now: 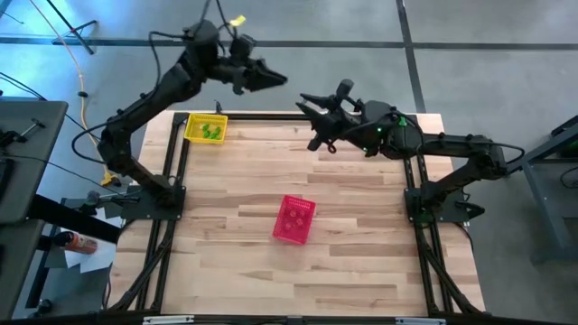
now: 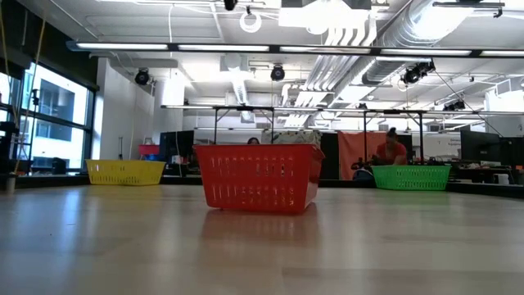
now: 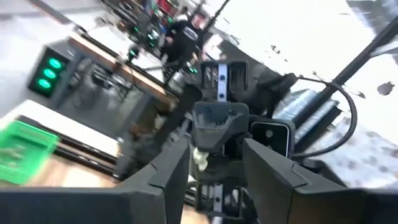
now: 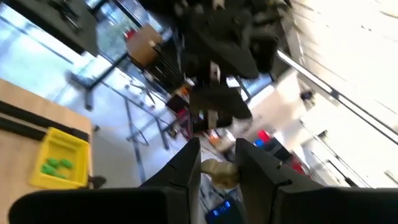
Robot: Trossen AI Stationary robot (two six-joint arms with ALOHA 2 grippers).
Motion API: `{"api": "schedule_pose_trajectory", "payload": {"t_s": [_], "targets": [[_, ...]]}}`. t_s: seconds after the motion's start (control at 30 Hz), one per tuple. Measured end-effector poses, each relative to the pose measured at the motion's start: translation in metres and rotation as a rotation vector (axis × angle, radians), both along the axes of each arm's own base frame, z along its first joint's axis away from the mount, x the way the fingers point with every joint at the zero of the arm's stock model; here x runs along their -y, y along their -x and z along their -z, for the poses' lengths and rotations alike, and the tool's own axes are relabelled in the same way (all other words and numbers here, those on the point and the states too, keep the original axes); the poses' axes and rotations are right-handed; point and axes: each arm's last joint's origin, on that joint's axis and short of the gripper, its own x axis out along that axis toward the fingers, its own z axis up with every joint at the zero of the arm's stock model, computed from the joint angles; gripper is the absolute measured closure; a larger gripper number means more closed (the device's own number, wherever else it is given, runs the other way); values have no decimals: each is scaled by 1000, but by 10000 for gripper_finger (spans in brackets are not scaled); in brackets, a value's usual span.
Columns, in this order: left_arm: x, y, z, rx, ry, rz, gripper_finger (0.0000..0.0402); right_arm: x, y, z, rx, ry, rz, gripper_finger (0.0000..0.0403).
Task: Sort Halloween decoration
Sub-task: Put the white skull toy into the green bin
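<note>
1. High view: left gripper (image 1: pixel 278 79) is raised past the far table (image 1: pixel 361 262) edge and points toward the right arm.
2. Right gripper (image 1: pixel 305 101) is over the far edge and points back at it; the two tips are near each other, apart.
3. Right wrist view: right gripper (image 4: pixel 217 158) fingers pinch a pale trinket (image 4: pixel 222 173) between their tips.
4. Left wrist view: left gripper (image 3: pixel 214 149) fingers are spread. The pale trinket (image 3: pixel 200 158) shows in the gap, close to one finger; contact there cannot be told.
5. Yellow basket (image 1: pixel 192 129) sits at the far left corner of the table, with green trinkets (image 1: pixel 212 132) inside.
6. Pink basket (image 1: pixel 294 219) sits mid-table, nearer the front, tilted to the table edges; its contents are too small to tell.
7. Low view: pink basket (image 2: pixel 258 176) is in the centre, yellow basket (image 2: pixel 124 172) far off on one side, green basket (image 2: pixel 411 176) far off on the other. No arms show here.
8. Green basket (image 3: pixel 22 152) also shows in the left wrist view, on the table edge.
9. Person (image 3: pixel 183 34) in a dark top stands in the room behind.
</note>
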Motion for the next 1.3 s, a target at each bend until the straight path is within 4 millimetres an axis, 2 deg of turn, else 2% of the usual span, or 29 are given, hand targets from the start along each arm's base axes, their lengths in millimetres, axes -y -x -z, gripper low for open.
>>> {"api": "schedule_pose_trajectory", "payload": {"t_s": [0.13, 0.27, 0.4, 0.6, 0.83, 0.97, 1.13, 1.23, 1.3], "targets": [[-16, 28, -7, 8, -57, -92, 259, 11, 4, 1, -13, -12, 106, 324], [-28, 49, -6, -43, -87, -202, 259, 30, 12, 3, -57, -32, 255, 324], [-33, 58, 1, -101, -99, -236, 259, 52, 26, 9, -122, -78, 429, 324], [-34, 61, 9, -166, -122, -239, 259, 97, 62, 28, -122, -361, 668, 324], [-34, 61, 11, -181, -121, -235, 259, 150, 119, 67, -123, -811, 966, 324], [-34, 61, 12, -182, -119, -232, 259, 172, 151, 93, -94, -1083, 1087, 324], [-33, 61, 13, -192, -108, -225, 259, 187, 178, 140, -79, -1369, 1148, 324], [-33, 61, 14, -199, -101, -223, 259, 190, 187, 168, -96, -1438, 1191, 324], [-33, 61, 14, -199, -101, -223, 259, 190, 186, 178, -85, -1446, 1193, 324]]}}
